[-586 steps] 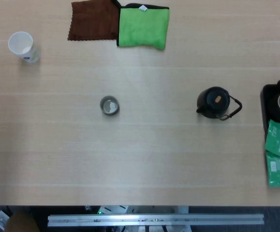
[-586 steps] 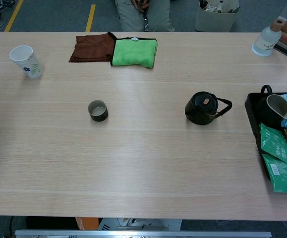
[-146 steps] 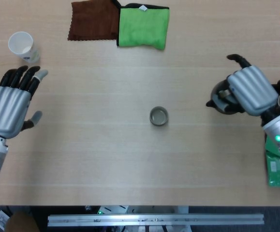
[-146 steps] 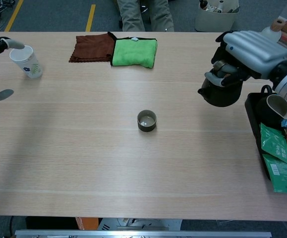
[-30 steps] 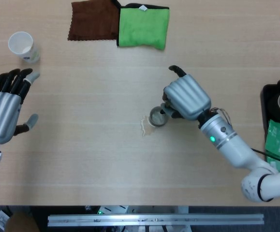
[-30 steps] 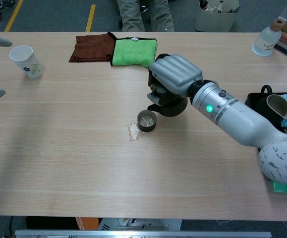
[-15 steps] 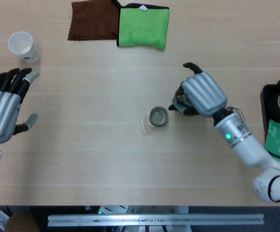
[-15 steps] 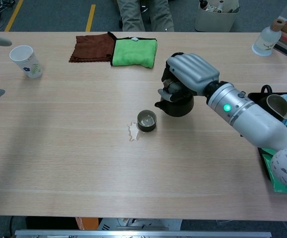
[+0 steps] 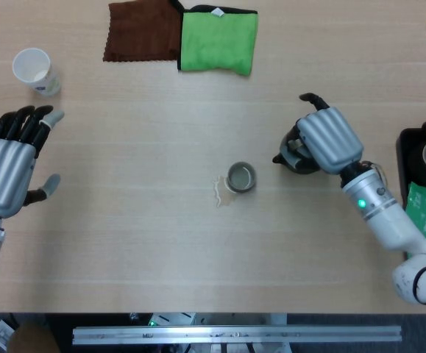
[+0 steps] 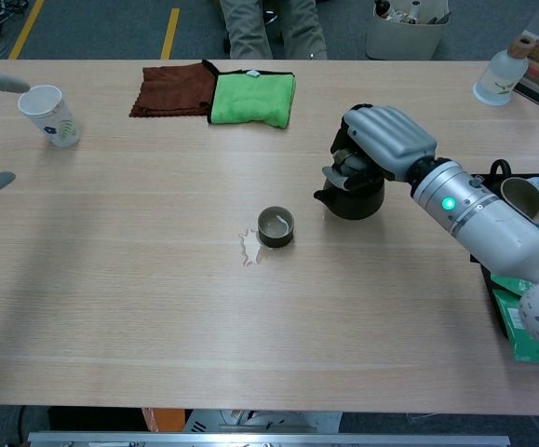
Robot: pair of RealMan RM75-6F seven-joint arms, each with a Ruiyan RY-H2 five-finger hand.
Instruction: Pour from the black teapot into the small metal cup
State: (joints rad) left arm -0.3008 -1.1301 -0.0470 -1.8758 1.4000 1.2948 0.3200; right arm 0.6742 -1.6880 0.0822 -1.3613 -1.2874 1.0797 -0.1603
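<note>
Left hand (image 9: 6,173) hovers spread and empty at the table's left edge. A puddle (image 10: 249,249) touches the cup (image 10: 275,226) at table centre. Just right, the right hand (image 10: 381,142) grasps the teapot (image 10: 353,197), upright, spout toward the cup. Setting it down tilted could dribble more; a sideways sweep might knock the cup.

My head camera looks straight down on the table (image 9: 124,243) from well above. My chest camera sits lower at the near edge, facing obliquely forward across it to the floor beyond. Both share the tabletop from the paper cup (image 9: 33,70) to the black tray (image 10: 474,209).
</note>
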